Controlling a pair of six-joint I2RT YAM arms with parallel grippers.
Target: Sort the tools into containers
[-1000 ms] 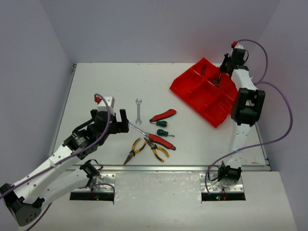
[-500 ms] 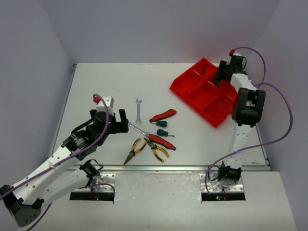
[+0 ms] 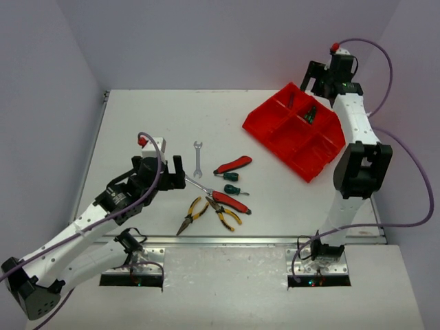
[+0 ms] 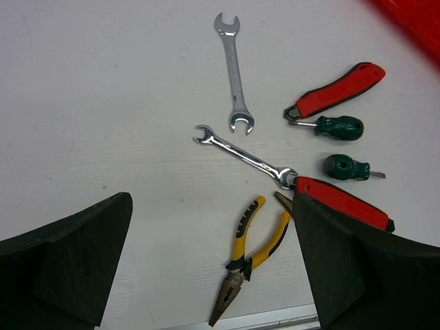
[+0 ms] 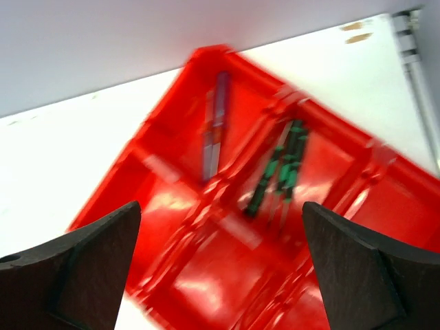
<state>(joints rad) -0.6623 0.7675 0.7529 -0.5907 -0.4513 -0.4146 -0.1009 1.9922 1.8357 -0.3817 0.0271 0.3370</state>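
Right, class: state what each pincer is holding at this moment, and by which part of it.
Nothing is held. The left pincer is open near the wrenches on the table. The right pincer is open above the red tray.

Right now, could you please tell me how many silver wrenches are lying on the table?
2. The far wrench lies alone; the diagonal wrench lies nearer, one end by the red utility knife. None appears hidden.
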